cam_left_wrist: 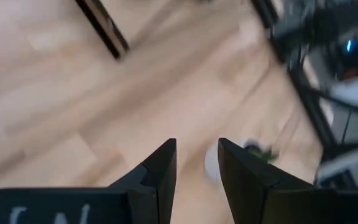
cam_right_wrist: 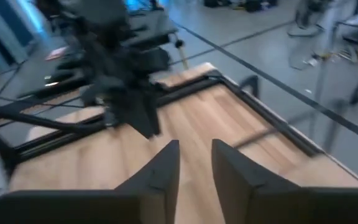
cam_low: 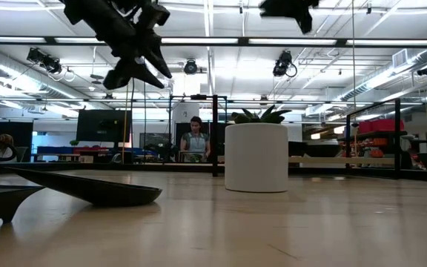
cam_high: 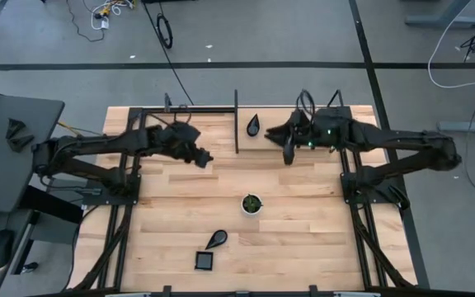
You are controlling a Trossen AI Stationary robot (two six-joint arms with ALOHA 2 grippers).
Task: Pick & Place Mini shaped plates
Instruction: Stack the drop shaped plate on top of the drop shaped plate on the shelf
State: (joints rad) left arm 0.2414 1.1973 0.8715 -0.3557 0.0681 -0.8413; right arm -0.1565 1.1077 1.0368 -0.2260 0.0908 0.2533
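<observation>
Plates (cam_high: pixel 216 239) on table (cam_high: pixel 303 214) | white cup (cam_high: pixel 251 204) holds greenery | tools empty

table (cam_high: pixel 303 214): light wood, plank pattern. plates: glossy black, teardrop (cam_high: pixel 254 124) at 12 o'clock, teardrop (cam_high: pixel 216 240) and square (cam_high: pixel 204 261) at 6 o'clock. cup (cam_high: pixel 251 204): white outside, green inside. arms: dark; left gripper (cam_high: pixel 204 157), right gripper (cam_high: pixel 288 153) black. floor (cam_high: pixel 246 33): grey, black lines.

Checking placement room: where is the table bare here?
Bare: the wide strip between the left gripper and the white cup, and the table's right side. Crowded: near edge, where a teardrop plate and square plate sit close.
</observation>
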